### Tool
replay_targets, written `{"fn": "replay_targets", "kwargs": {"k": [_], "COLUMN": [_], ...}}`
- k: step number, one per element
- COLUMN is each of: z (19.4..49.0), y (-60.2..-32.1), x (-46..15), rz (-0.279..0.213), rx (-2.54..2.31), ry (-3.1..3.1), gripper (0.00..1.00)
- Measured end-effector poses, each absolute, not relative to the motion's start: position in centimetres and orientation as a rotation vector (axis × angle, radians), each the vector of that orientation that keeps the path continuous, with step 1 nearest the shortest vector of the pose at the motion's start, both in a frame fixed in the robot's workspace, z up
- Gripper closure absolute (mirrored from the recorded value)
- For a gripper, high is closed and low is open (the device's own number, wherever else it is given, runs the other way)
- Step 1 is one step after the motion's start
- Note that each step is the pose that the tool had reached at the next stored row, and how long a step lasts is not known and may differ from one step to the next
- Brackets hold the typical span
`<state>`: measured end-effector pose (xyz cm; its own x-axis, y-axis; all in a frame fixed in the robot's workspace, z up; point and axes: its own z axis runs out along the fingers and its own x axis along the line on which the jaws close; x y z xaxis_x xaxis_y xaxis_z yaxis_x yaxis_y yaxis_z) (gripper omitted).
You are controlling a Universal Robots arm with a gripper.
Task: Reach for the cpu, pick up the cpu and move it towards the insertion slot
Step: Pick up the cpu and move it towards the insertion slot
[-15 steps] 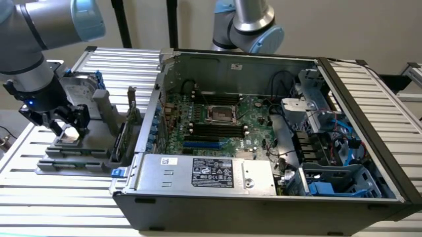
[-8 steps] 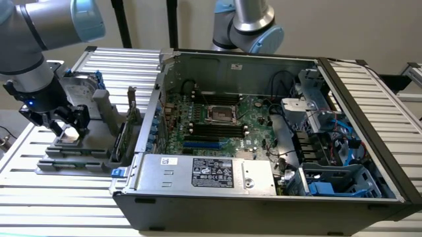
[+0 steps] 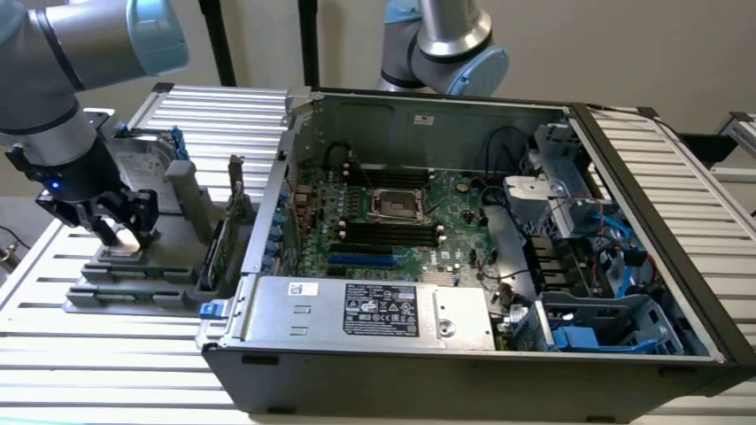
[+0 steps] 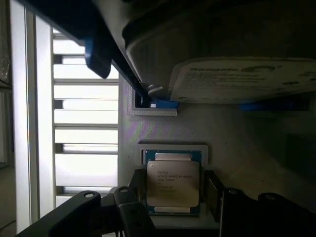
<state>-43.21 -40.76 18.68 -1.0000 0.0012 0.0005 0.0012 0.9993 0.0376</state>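
Chip: the cpu (image 4: 173, 181) is a small flat square with a matt silvery-grey metal lid carrying fine print, on a green base with a blue edge. It lies flat in a pale raised square frame.
Chip's place: on the grey holder (image 3: 133, 294) on the table, at the exterior view's left, well apart from the computer case (image 3: 473, 365).
Holder: smooth grey plastic with stepped recesses. A hard drive (image 4: 242, 79) with a white label stands on edge in it, beside blue clips.
Table: pale metal slats (image 4: 84, 133), ribbed with gaps between them.
Socket: the insertion slot (image 3: 398, 205) is a square silver metal frame with a dark centre, set on the green circuit board (image 3: 463, 197) inside the open case, next to the long black and blue memory slots (image 3: 366, 259).
Arm: grey tubes with pale blue joint caps, the wrist pointing straight down over the holder.
Gripper: the gripper (image 3: 124, 237) is black and hangs low over the chip. Its jaws are spread wide, with one finger (image 4: 211, 190) on each side of the chip, just beside its edges — the chip is not lifted.
Contact: I cannot tell whether the fingers touch the chip's rim.
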Motion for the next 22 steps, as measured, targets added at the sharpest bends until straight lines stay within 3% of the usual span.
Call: {"fn": "replay_targets", "kwargs": {"k": [1, 22], "z": [18.69, 19.42], "y": [-40.76, -40.76], "x": [-43.21, -43.21], "rz": [-0.059, -0.059], "rx": [-0.002, -0.002], "ry": [-3.141, -3.141], "gripper": [0.44, 0.46]}}
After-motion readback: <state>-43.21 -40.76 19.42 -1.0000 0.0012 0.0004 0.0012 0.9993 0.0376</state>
